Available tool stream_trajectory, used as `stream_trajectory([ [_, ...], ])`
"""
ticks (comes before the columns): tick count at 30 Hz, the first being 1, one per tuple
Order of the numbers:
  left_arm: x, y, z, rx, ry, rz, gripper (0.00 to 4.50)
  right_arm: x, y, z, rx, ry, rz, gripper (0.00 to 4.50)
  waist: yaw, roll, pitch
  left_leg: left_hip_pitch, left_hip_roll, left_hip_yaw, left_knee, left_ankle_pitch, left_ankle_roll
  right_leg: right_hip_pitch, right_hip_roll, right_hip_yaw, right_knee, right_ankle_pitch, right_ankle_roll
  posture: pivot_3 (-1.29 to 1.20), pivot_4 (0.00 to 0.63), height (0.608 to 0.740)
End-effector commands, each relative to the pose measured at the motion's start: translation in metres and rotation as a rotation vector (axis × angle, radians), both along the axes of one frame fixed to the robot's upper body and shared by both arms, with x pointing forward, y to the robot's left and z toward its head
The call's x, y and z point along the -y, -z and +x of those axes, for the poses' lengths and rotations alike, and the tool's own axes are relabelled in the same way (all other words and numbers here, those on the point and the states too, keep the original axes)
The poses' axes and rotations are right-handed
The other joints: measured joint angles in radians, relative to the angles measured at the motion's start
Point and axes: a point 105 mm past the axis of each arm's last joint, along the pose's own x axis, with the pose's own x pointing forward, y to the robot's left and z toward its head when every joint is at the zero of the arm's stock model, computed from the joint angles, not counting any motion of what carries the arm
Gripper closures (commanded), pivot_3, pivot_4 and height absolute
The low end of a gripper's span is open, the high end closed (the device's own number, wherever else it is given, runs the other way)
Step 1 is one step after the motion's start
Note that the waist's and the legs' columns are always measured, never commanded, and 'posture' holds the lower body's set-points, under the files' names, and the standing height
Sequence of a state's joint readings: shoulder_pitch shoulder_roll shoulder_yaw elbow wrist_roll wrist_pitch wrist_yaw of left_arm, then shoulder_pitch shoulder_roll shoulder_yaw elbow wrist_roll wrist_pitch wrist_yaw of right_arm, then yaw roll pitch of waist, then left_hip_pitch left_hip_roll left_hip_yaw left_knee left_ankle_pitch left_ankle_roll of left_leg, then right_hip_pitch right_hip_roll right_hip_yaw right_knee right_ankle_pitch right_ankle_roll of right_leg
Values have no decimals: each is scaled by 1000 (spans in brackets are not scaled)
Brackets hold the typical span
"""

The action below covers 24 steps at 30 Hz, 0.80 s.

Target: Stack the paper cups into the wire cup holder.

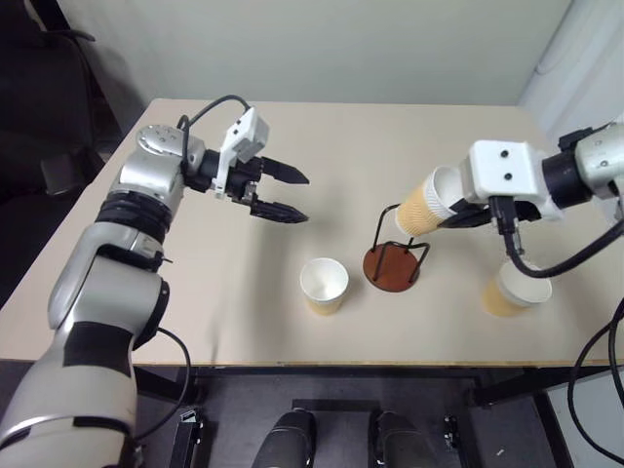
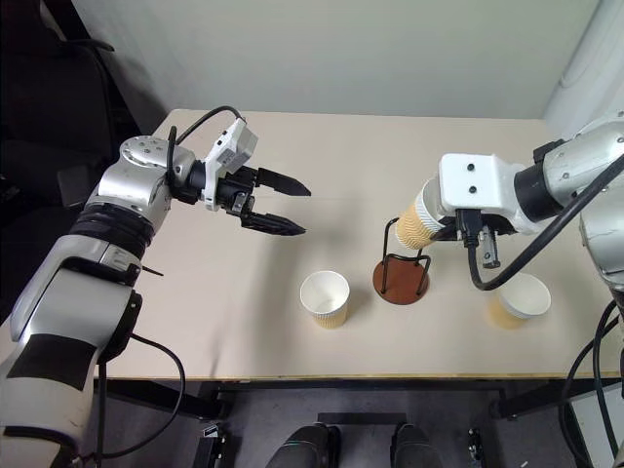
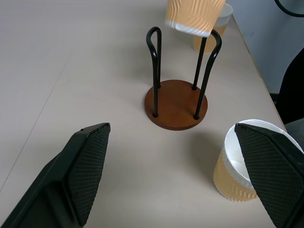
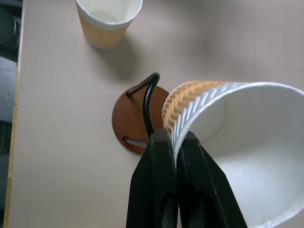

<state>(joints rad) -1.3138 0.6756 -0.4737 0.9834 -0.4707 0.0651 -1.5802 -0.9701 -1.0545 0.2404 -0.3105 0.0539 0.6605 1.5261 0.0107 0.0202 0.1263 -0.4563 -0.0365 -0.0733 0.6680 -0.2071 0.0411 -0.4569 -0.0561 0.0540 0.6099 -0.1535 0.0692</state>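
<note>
My right gripper (image 4: 173, 137) is shut on the rim of a tan paper cup (image 1: 421, 207). It holds the cup tilted, with the bottom just above the wire loops of the cup holder (image 1: 395, 263), a reddish-brown disc with black wires. A second cup (image 1: 324, 284) stands upright on the table left of the holder, and a third cup (image 1: 514, 290) stands to its right, below my right arm. My left gripper (image 1: 285, 197) hangs open above the table on the left, pointing toward the holder, with nothing between its fingers (image 3: 88, 166).
The beige table (image 1: 390, 136) runs back to a pale wall. Its front edge lies just below the cups. A dark chair (image 1: 49, 107) stands off the table's left side. A cable hangs from my right wrist near the third cup.
</note>
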Motion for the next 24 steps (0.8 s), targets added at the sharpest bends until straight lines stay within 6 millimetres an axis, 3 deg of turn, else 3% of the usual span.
stream_trajectory([
  [1, 0, -19, -4, 45, 37, -20, 0, 1, -5, 1, 55, -9, -23, 4467, 0, 0, 0, 0, 0, 0, 0, 0, 0, 0, 0, 0, 0, 0, 0, 0, 150, 740],
  [10, -3, -21, -5, 49, 30, -18, 0, -2, 4, 7, 63, -31, -48, 4467, 0, 0, 0, 0, 0, 0, 0, 0, 1, 0, 0, 0, 0, 0, 1, 0, 150, 740],
  [14, -3, -22, -5, 52, 29, -20, 0, -4, 5, 7, 57, -34, -36, 3635, 0, 0, 0, 0, 0, 0, 0, 0, 1, 0, 0, 0, 0, 0, 1, 0, 150, 740],
  [19, -2, -25, -4, 55, 29, -32, 0, -9, -3, 8, 68, -28, 19, 1882, -1, 0, 0, 0, 0, 0, 1, 0, 1, 0, 0, 0, 0, 0, 1, 0, 150, 740],
  [24, 3, -32, -2, 64, 26, -69, 0, -20, -34, 2, 42, 12, 251, 1882, 0, 0, 0, 0, -1, 1, 1, 1, 2, 0, 0, 0, 0, 1, 1, 0, 150, 740],
])
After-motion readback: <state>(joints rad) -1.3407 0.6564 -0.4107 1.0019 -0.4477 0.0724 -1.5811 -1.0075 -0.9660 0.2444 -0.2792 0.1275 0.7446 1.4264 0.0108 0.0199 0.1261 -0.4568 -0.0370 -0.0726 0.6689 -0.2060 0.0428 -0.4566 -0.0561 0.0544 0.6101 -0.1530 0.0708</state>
